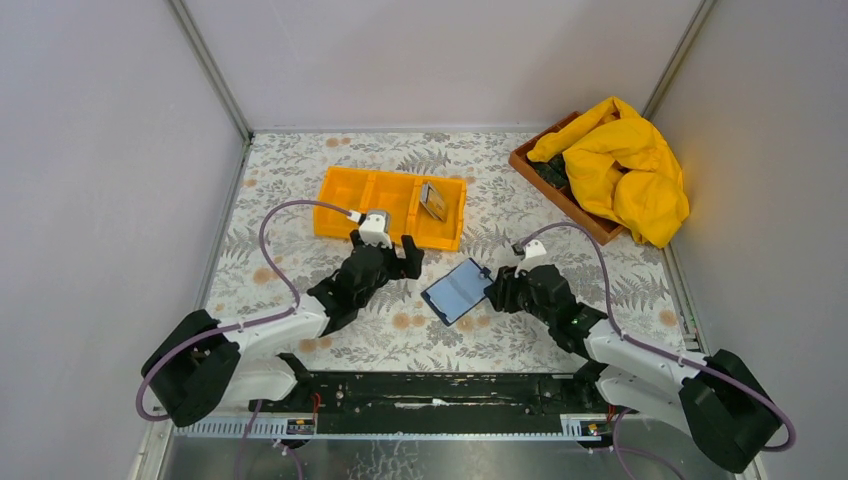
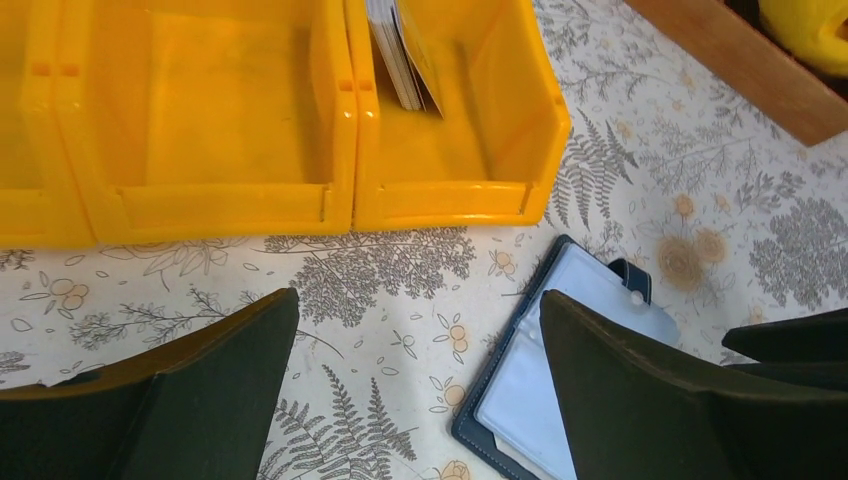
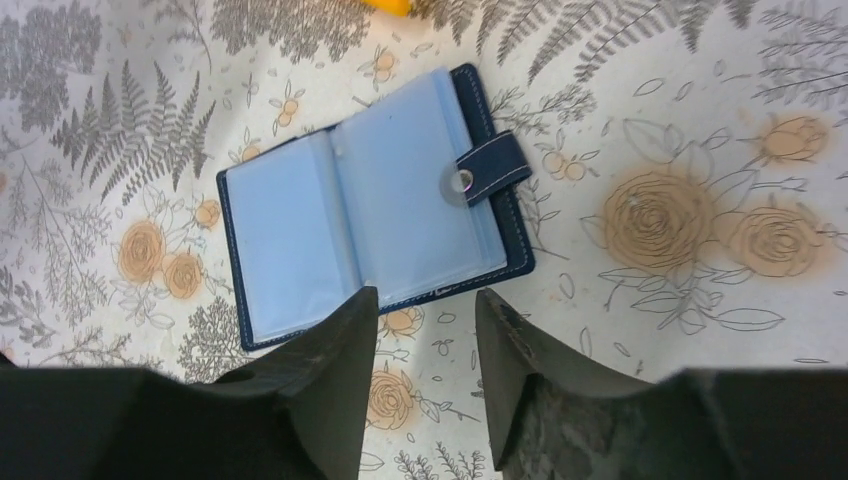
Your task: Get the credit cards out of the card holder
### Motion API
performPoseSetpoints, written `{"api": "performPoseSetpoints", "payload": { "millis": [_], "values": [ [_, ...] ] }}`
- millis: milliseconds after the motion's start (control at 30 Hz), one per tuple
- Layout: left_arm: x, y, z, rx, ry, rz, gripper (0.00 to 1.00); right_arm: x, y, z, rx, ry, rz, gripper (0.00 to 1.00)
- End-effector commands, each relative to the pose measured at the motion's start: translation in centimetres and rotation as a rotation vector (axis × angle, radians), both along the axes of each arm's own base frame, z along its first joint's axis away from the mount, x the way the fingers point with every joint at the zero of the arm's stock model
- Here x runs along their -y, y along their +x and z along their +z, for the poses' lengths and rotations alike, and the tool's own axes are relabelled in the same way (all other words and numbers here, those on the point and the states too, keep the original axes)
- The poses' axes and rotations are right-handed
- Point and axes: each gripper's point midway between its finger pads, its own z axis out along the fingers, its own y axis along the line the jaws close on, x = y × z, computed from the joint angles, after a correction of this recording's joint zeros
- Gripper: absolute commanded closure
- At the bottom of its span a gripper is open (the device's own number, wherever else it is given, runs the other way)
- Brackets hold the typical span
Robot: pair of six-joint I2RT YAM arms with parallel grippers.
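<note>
Card holder (image 3: 370,210) spread open; credit cards (image 2: 405,60) propped in tray (image 1: 340,190), right compartment; left gripper (image 2: 418,300) gaping empty, right gripper (image 3: 425,295) half-parted, holding nothing.

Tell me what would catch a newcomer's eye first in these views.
The bright yellow cloth heaped in the wooden box at the far right stands out most. Next comes the orange tray at the far centre, with the credit cards leaning in its right compartment. Then the dark blue card holder, lying open between the left gripper and right gripper, both open, its clear sleeves looking empty.
</note>
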Motion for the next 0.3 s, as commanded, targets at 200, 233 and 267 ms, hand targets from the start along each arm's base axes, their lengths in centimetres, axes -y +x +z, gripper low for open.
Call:
{"api": "performPoseSetpoints", "payload": {
  "millis": [200,233,267],
  "values": [
    [-0.77,0.84,1.95,0.066,-0.053,0.076,0.03,1.17,1.36,0.61,0.054,-0.029,-0.087,0.43],
    [-0.75,0.89,1.99,0.063,-0.050,0.076,0.03,1.16,1.35,0.72,0.056,-0.026,-0.088,0.42],
    [-0.68,0.84,1.97,0.057,-0.048,0.072,0.03,1.14,1.34,0.86,0.061,-0.021,-0.086,0.41]
  ]
}}
